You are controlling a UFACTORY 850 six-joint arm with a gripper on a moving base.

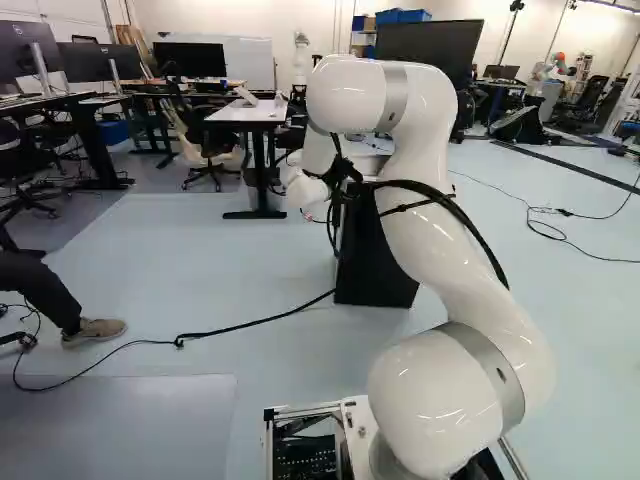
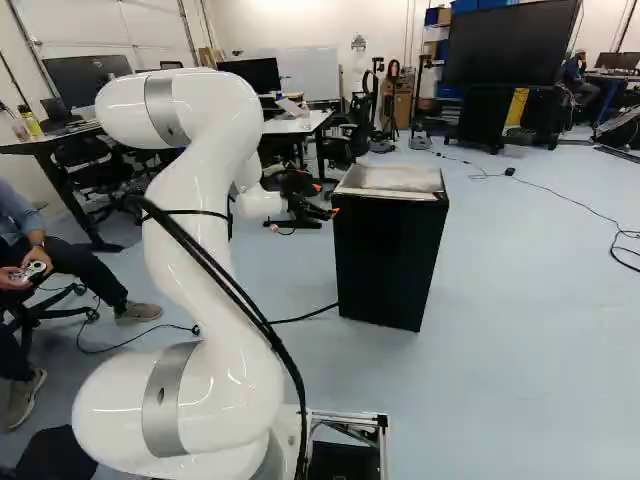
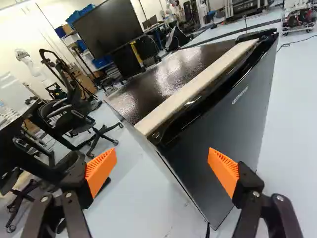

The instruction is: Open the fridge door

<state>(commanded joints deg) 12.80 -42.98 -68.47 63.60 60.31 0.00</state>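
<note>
Arm [image 2: 205,270] is seen at the left of the right base view; next comes the gripper [image 3: 162,152], its fingers held spread, nothing pinched. To its right the fridge [image 2: 385,262] is found, near it. The door [image 3: 230,121] appears shut: nothing is opened, and catching and swinging are left.

It's a lab: desks [image 1: 243,114], monitors [image 1: 190,60], another robot [image 3: 22,54].
</note>
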